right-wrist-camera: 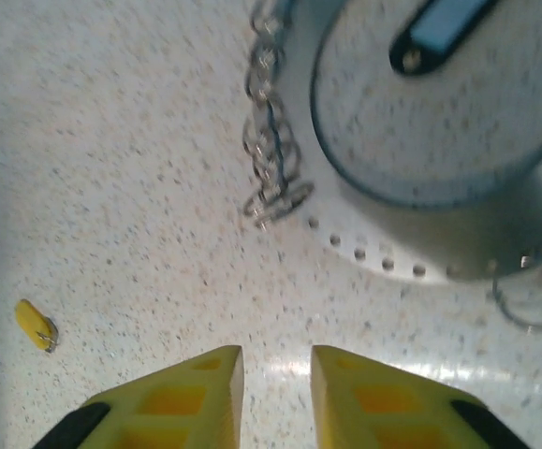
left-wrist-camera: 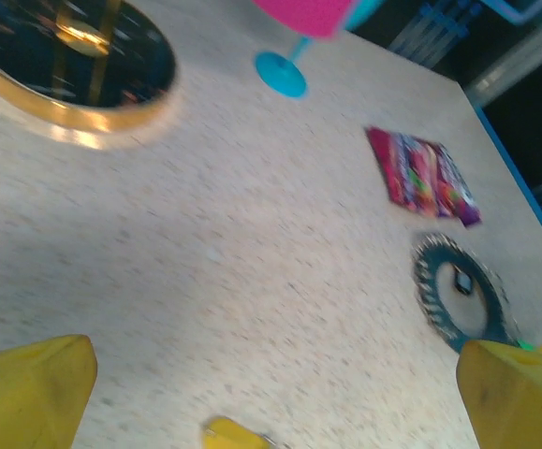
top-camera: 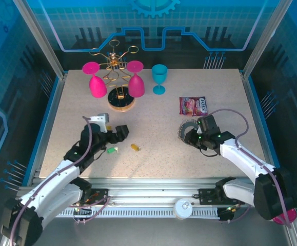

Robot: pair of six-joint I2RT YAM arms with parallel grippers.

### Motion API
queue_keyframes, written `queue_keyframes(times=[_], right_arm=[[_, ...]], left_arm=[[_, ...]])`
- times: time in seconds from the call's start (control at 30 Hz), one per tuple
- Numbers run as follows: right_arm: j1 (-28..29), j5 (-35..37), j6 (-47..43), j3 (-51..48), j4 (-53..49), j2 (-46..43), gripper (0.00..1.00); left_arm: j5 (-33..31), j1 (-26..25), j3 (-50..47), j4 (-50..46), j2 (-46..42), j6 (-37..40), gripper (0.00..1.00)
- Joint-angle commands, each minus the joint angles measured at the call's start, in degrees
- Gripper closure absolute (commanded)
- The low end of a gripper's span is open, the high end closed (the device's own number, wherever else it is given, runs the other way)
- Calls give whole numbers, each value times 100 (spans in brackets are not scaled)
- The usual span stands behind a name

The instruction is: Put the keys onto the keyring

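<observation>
The keyring [top-camera: 185,130] lies on the table right of centre, a dark ridged ring with a wide hole. My right gripper [top-camera: 189,138] sits low at its near edge. In the right wrist view the keyring [right-wrist-camera: 420,198] is just ahead of my right gripper [right-wrist-camera: 276,360], whose fingers stand a narrow gap apart over bare table. A chain [right-wrist-camera: 271,140] and a small split ring [right-wrist-camera: 531,292] hang off the ring. A yellow key [top-camera: 134,147] and a green key [top-camera: 112,149] lie near centre. My left gripper [top-camera: 120,131] is wide open above them, holding nothing.
A gold metal rack with two pink glasses [top-camera: 98,82] stands at the back, and a blue glass [top-camera: 159,78] to its right. A snack packet [top-camera: 193,105] lies just behind the keyring. The left wrist view shows the yellow key [left-wrist-camera: 233,435] and the keyring [left-wrist-camera: 462,292].
</observation>
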Motion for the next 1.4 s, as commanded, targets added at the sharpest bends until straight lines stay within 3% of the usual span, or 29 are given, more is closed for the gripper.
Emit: queue_keyframes(times=[0.0, 0.13, 0.3, 0.83, 1.37], right_arm=[[274, 507, 850, 265, -586, 110, 74], [326, 722, 1501, 345, -458, 377, 71], [445, 701, 1956, 541, -101, 819, 72], [543, 814, 2127, 986, 300, 1906, 75], [535, 951, 2061, 1154, 323, 2406, 80]], left_arm=[[-803, -649, 77, -47, 266, -491, 1], [-1171, -1183, 200, 193, 803, -688, 1], [-1250, -1434, 422, 311, 1278, -819, 1], [-1454, -1534, 199, 185, 933, -974, 1], [-1488, -1552, 66, 113, 756, -1071, 1]])
